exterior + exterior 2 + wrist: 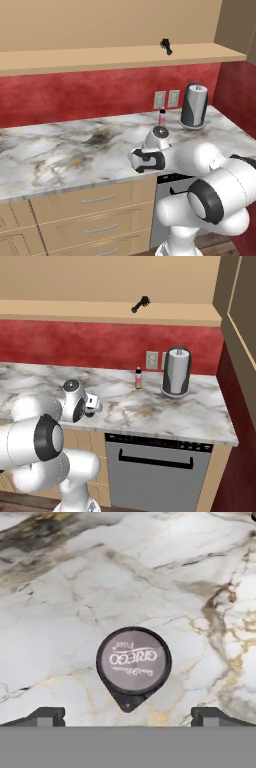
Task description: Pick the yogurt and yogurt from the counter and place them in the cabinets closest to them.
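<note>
In the hand view a yogurt stands upright on the marble counter, seen from above: a round dark-rimmed lid with a grey printed top and a small tab. My gripper hangs above it, open, its two dark fingertips spread wide to either side of the cup and touching nothing. From the base views my hand hovers over the counter's front edge and hides the cup. The cabinets' tan shelf board runs above, bearing a small dark object that I cannot make out.
A slim pink-red bottle stands at the back of the counter by the wall outlets. A paper towel roll on a holder stands to its right. A dishwasher sits under the counter, with wood drawers to its left.
</note>
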{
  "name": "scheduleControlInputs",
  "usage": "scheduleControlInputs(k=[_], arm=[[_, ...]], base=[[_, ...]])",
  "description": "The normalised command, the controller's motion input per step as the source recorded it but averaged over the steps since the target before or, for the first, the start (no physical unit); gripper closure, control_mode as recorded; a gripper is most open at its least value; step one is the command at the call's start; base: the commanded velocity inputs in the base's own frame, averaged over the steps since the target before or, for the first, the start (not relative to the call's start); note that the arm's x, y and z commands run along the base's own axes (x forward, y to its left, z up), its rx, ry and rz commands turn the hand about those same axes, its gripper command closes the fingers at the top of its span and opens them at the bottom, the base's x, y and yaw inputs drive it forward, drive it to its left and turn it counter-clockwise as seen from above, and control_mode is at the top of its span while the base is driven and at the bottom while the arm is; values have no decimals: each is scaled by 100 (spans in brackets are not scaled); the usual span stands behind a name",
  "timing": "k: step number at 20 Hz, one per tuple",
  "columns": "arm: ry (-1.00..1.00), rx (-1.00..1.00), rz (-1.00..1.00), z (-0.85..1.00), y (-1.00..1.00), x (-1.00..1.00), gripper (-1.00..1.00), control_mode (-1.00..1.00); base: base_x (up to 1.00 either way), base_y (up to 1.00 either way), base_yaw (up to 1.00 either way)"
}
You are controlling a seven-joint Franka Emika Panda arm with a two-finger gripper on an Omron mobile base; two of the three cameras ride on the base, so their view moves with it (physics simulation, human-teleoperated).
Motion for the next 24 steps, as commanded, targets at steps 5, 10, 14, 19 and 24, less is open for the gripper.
scheduleControlInputs(k=[5,10,14,19,24], arm=[[0,-4,1,-28,0,42,-100,-100],[1,-1,0,-19,0,33,-100,-100],[4,0,0,-39,0,24,-100,-100],[1,0,0,-25,0,10,100,-100],[0,1,0,9,0,0,100,-100]], base=[[0,0,0],[0,0,0],[0,0,0],[0,0,0],[0,0,0]])
